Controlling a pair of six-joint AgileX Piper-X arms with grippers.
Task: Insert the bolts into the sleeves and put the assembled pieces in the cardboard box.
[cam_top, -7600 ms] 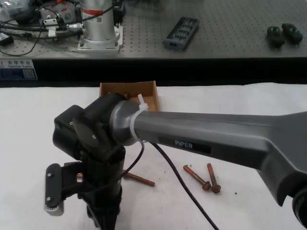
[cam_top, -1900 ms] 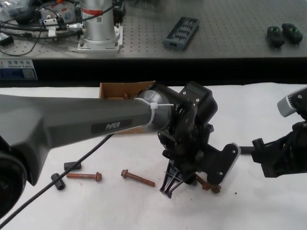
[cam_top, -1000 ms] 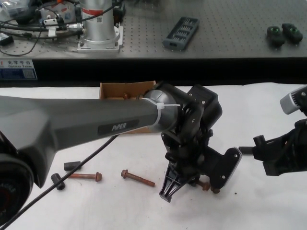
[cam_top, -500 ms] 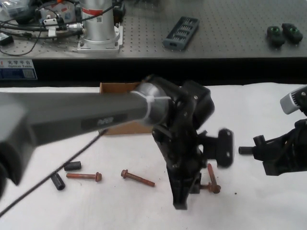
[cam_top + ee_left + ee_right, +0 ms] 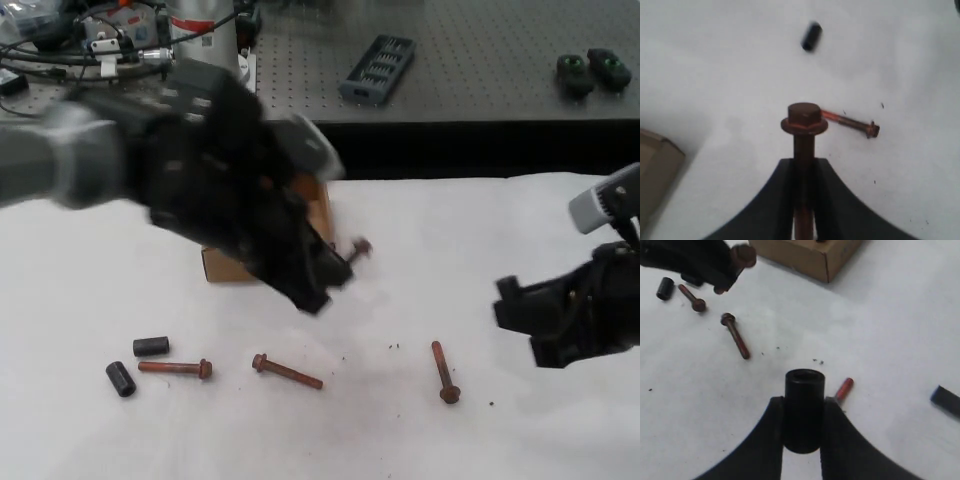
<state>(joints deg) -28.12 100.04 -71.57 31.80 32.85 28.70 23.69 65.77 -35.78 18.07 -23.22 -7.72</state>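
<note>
Tabletop cloth [image 5: 480, 230] is seen under the cardboard box [image 5: 225, 268]. Just beside the box, a bolt [image 5: 802, 122] is clamped in the left gripper [image 5: 803, 165] jaws. Well right of it, a sleeve [image 5: 804, 390] is pinched in the right gripper [image 5: 804, 412] jaws. Three loose bolts [image 5: 287, 371] and three loose sleeves [image 5: 151, 346] are laid in front of the box.

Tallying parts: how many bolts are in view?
4. One bolt in the left tool; three on the cloth: left bolt, middle bolt, right bolt. The box may hide more.
</note>
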